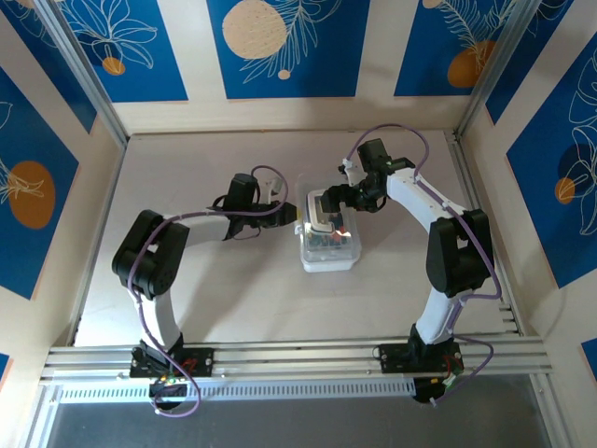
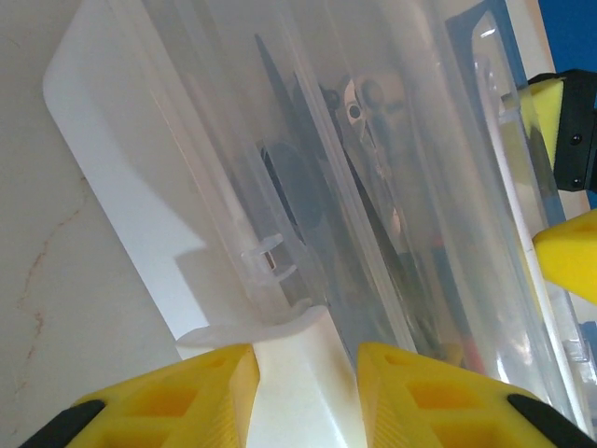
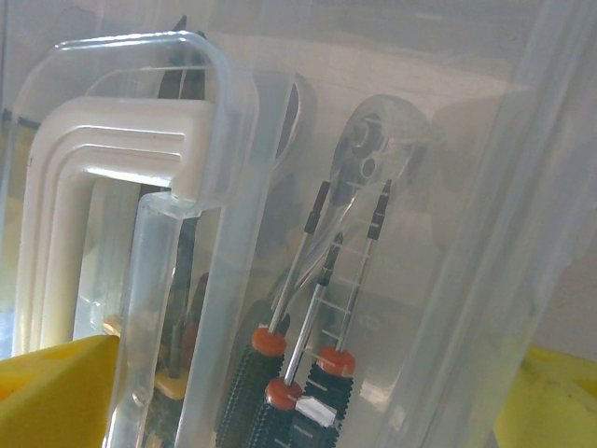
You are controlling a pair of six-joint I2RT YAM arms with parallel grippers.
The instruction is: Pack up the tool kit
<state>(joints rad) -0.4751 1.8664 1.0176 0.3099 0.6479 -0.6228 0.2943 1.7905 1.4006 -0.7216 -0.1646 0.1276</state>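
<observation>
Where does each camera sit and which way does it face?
Top external: above and behind the bases, looking down at the table; the left arm, right arm and clear tool case show.
Left wrist: on the left arm, facing along the left gripper, clamped on the case's white tab.
Right wrist: on the right arm, right gripper straddling the case, screwdrivers seen through its wall.
Shared: all three see the case.

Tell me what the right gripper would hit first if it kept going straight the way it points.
Most likely the clear case of the tool kit. Its wall stands just ahead of the open right gripper, with the screwdrivers behind it. The exact gap is hard to judge through clear plastic.
</observation>
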